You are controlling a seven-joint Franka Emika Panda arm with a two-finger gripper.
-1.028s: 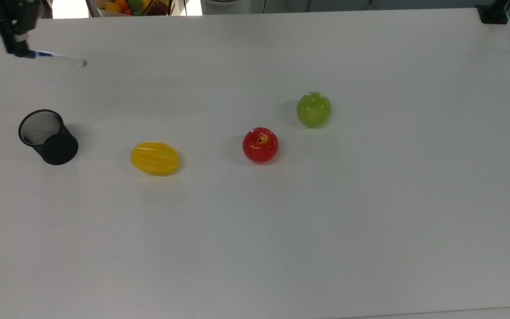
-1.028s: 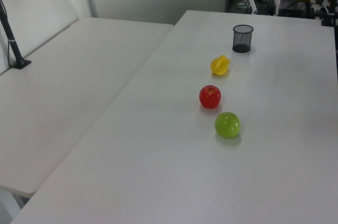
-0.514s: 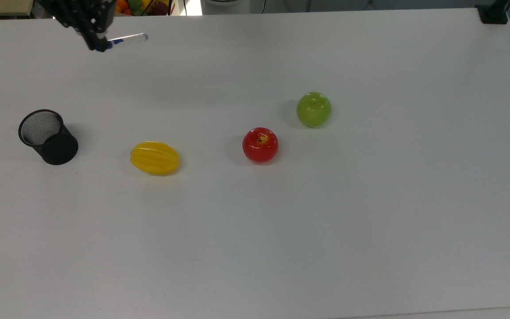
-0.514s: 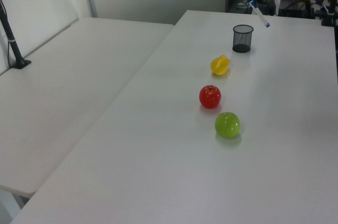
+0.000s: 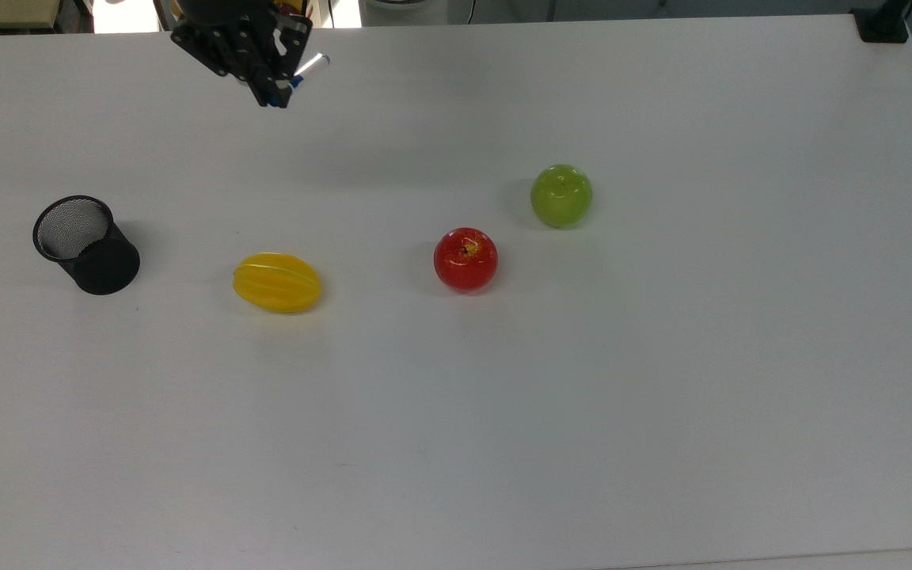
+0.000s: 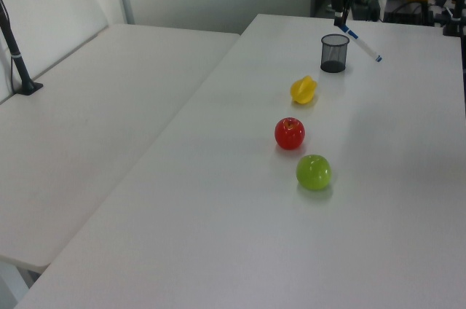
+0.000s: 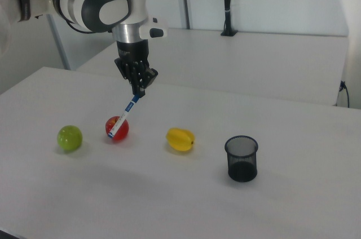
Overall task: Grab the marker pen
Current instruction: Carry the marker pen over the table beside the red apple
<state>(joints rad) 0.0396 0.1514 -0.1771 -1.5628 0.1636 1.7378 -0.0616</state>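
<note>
My gripper (image 5: 280, 89) (image 7: 139, 89) (image 6: 340, 25) hangs in the air over the far part of the white table (image 5: 662, 396), shut on the blue-capped end of the marker pen (image 7: 123, 115) (image 6: 362, 44) (image 5: 310, 66). The white barrel slants down and away from the fingers, clear of the table. In the right view the pen's lower end passes in front of the red apple (image 7: 117, 128). In the left view the pen hangs just right of the black mesh cup (image 6: 334, 52).
On the table stand a black mesh cup (image 5: 85, 245), a yellow star fruit (image 5: 277, 282), a red apple (image 5: 465, 259) and a green apple (image 5: 561, 195) in a rough row. A basket of fruit lies beyond the top view's far edge, and a black post base (image 5: 881, 24) sits at its top right corner.
The gripper has carried the pen rightward along the top view's far edge, from the far left corner to above the star fruit's side. The pen has swung and looks shorter from above.
</note>
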